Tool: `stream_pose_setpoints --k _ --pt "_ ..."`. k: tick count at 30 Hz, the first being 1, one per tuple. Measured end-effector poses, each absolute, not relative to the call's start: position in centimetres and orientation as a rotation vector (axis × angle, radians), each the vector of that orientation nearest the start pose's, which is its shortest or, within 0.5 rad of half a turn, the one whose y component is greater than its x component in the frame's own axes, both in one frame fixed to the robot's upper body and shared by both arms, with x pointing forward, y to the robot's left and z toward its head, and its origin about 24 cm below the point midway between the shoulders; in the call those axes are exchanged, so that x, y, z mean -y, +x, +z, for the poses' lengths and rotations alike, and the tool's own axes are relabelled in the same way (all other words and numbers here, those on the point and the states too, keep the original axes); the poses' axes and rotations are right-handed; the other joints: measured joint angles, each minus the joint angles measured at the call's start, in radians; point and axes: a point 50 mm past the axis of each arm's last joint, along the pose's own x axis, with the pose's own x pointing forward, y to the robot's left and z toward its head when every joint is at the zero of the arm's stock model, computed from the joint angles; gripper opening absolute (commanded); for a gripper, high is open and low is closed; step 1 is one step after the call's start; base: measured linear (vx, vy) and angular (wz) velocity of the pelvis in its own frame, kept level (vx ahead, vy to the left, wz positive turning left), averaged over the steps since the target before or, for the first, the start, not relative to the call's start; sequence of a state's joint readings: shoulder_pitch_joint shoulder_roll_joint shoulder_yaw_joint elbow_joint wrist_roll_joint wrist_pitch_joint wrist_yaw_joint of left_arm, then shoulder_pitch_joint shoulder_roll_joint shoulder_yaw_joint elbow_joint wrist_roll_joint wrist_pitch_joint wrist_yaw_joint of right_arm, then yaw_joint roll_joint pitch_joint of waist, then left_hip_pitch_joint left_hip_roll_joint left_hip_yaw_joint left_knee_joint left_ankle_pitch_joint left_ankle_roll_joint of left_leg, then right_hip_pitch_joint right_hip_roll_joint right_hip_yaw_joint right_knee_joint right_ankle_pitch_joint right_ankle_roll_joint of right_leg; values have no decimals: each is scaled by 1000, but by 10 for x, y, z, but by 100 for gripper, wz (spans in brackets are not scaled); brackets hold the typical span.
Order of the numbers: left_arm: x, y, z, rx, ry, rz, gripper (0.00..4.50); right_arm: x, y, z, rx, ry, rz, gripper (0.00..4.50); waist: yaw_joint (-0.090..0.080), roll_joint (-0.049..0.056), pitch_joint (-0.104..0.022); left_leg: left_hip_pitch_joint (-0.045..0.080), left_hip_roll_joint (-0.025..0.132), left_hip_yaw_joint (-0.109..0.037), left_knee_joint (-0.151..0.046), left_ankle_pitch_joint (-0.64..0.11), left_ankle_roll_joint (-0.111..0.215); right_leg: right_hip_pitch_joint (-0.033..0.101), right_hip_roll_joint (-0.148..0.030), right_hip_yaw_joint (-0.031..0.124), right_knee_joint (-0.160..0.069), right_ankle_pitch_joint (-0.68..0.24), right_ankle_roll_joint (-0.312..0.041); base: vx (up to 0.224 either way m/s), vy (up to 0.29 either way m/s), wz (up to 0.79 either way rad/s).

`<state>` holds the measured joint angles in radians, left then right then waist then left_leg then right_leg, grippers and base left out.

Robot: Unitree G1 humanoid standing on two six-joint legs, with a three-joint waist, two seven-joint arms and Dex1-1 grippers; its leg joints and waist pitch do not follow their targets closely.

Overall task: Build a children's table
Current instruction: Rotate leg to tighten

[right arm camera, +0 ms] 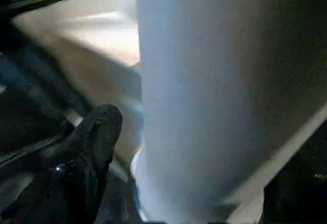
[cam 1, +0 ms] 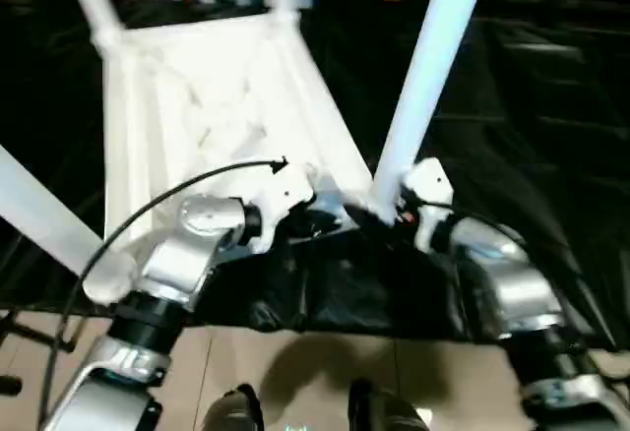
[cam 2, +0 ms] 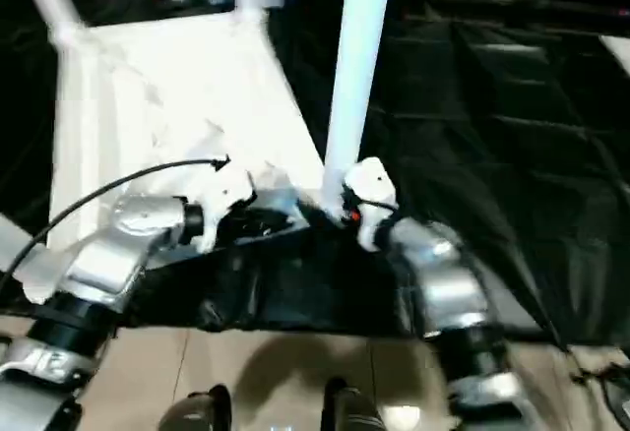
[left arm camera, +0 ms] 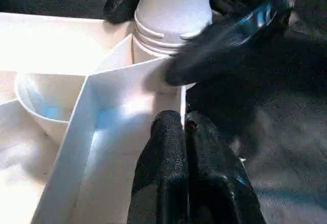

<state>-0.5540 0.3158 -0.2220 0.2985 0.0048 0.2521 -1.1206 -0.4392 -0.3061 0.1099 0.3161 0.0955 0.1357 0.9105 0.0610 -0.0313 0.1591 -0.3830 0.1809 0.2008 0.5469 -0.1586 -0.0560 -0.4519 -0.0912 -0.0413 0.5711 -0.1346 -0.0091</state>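
Now the children's table (cam 1: 212, 106) lies upside down on the black cloth (cam 1: 532, 106), and my left gripper (left arm camera: 185, 127), fingers together, pinches its near rim to steady it while my right gripper (cam 1: 386, 213) stands apart around the near leg (cam 1: 428, 67).

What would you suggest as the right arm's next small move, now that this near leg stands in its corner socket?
Probably draw the right gripper back off the near leg. The leg stands upright in its socket on the upturned table top, while the left gripper, jaws shut, pinches the top's edge beside it.
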Motion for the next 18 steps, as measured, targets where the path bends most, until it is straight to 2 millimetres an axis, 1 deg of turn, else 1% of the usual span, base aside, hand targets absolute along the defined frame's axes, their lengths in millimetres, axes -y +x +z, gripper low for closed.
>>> stream_pose_setpoints --k 2,3,5,8,13,14,16,18 --pt "-112 314 91 -270 379 -1299 0 139 310 78 -160 -254 1077 390 5 1 -1 1 4 0 0 2 4 0 1 -4 7 -8 1 56 -50 7" --pt "-115 313 91 -275 380 -1321 0 143 309 79 -166 -265 1112 390 9 2 -1 0 8 0 0 3 4 0 3 -6 7 -10 -1 0 0 0" --pt "-118 312 92 -283 378 -1346 0 145 307 81 -176 -286 1168 390 13 3 -1 0 10 0 1 3 4 0 5 -7 8 -12 -3 0 0 0" --pt "-122 313 93 -294 382 -1384 0 147 305 83 -192 -317 1241 390 16 3 0 -1 11 1 1 3 4 0 5 -7 7 -12 -4 0 0 0" --pt "-130 312 93 -319 389 -1445 0 148 301 84 -213 -318 1335 390 27 4 0 -1 11 1 4 2 4 0 5 -7 7 -12 -5 0 0 0" --pt "-131 312 94 -324 392 -1453 0 148 300 85 -217 -321 1351 374 27 4 0 -2 11 1 5 2 4 0 5 -7 8 -12 -5 0 0 0" --pt "-134 311 93 -331 396 -1471 0 148 299 84 -226 -323 1380 374 29 4 0 -2 11 1 5 2 3 0 4 -7 8 -11 -5 0 0 0" --pt "-136 311 93 -338 395 -1485 0 147 297 84 -230 -324 1400 348 29 4 0 -2 11 1 5 2 3 0 4 -7 8 -12 -5 0 0 0"
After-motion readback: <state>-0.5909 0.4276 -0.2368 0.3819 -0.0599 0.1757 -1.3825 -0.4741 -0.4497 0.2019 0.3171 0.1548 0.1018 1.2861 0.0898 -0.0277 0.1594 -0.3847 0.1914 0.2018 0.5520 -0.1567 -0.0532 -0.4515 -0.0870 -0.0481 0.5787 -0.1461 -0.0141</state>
